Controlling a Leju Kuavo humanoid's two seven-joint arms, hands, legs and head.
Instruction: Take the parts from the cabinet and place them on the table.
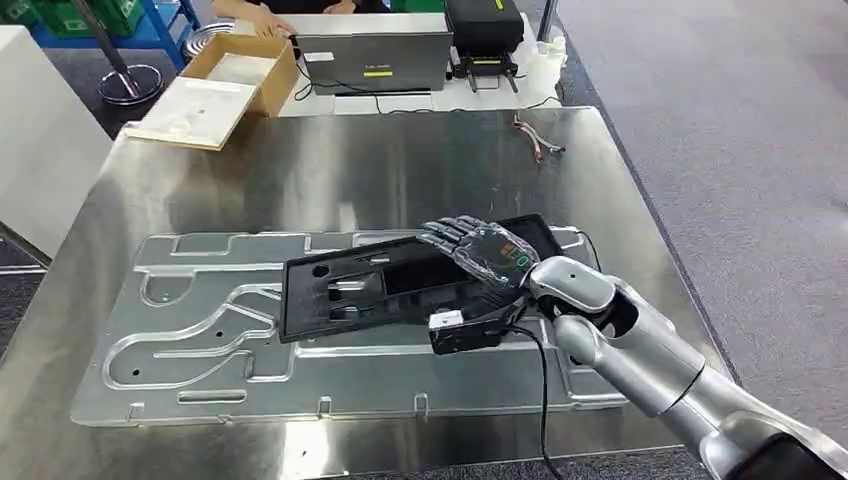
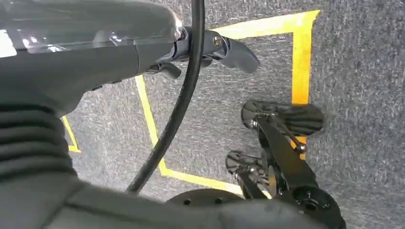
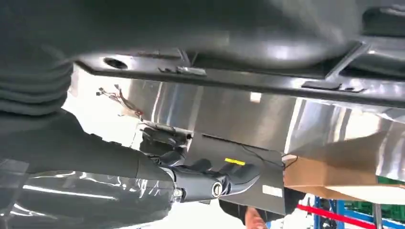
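Part: our right hand (image 1: 480, 250) is open over the black panel (image 1: 400, 285), lying on the stamped metal sheet (image 1: 200, 340), short wires on the table (image 1: 330, 170) beyond.
Left hand (image 2: 210, 50): hanging over floor; it holds nothing.

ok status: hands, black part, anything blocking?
Right hand is open above black panel, over silver plate on table. Left hand hangs by floor, holding nothing. No obstruction.

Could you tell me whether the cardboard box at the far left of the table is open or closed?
Open: the cardboard box has its lid folded out flat toward the table, exposing its interior.
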